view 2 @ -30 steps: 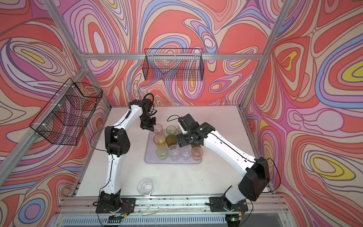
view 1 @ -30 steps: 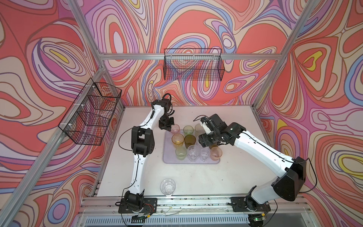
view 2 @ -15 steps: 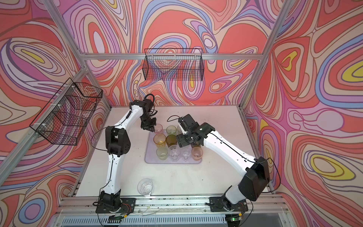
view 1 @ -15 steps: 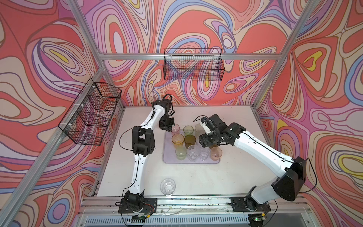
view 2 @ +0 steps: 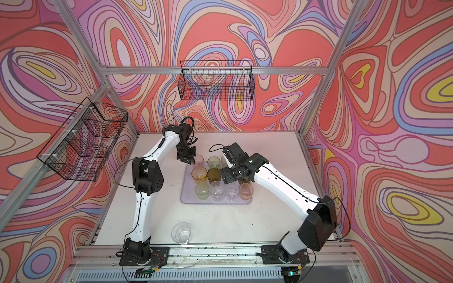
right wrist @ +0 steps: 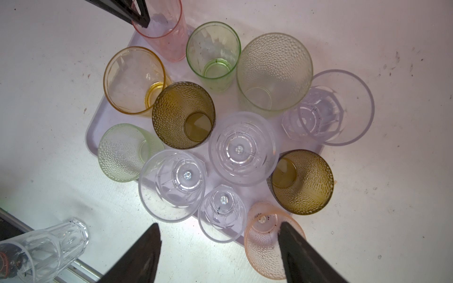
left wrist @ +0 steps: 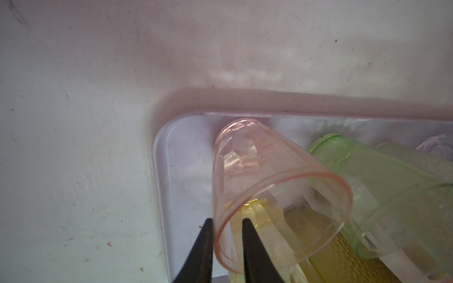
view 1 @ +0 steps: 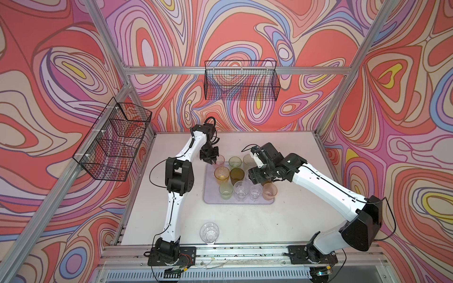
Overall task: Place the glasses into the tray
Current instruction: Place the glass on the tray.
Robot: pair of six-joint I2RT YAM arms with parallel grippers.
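Observation:
The lavender tray [view 1: 210, 197] [view 2: 187, 197] [right wrist: 94, 132] holds several glasses: amber [view 1: 221, 174], olive-brown [view 1: 237, 175], pale green [view 1: 225, 191], clear [view 1: 240, 191] and peach [view 1: 269, 191] ones. A pink glass [view 1: 219, 159] [left wrist: 269, 181] [right wrist: 164, 34] stands upright in the tray's far left corner [left wrist: 171, 152]. My left gripper [view 1: 212, 161] [left wrist: 226, 220] straddles its rim, one finger inside and one outside, slightly open with a gap at the inner finger. My right gripper [view 1: 253, 175] [right wrist: 219, 224] hovers wide open above the tray's right half, holding nothing. One clear glass [view 1: 209, 232] [right wrist: 44, 250] stands off the tray near the front edge.
Two black wire baskets hang on the walls, one at the back [view 1: 241, 83] and one at the left [view 1: 115, 139]. The white table [view 1: 289, 220] stretches around the tray. The aluminium rail [view 1: 245, 252] runs along the front.
My left gripper's jaws have parted from the pink glass's rim, which they pinched before. Both arms have barely moved, and the right gripper stays wide open.

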